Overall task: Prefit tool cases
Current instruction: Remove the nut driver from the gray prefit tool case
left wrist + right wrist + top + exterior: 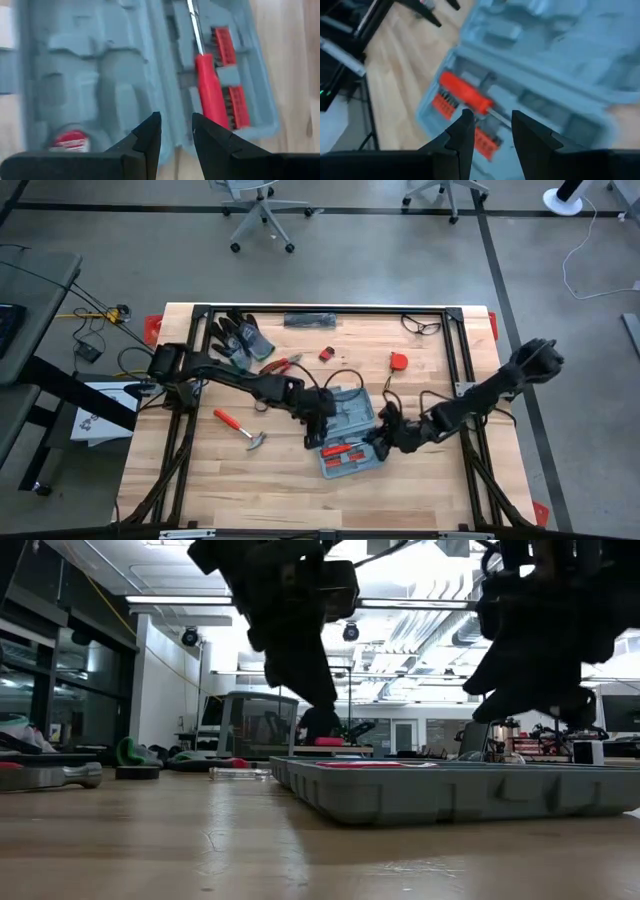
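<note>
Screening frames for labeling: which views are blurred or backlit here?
Low view: both arms are backlit silhouettes against bright ceiling lights; the tool case stays readable. Left wrist view: case soft, red screwdriver smeared. Right wrist view: blurred worst, case edges streaked. High view: evenly lit and sharp, hammer clear.

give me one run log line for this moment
tool case: open on table, red screwdriver inside | left gripper: above case, open, empty | right gripper: above screwdriver, open, empty

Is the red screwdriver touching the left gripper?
Apart. In the left wrist view the screwdriver lies in the case, and above it is the left gripper, whose fingers are empty.
</note>
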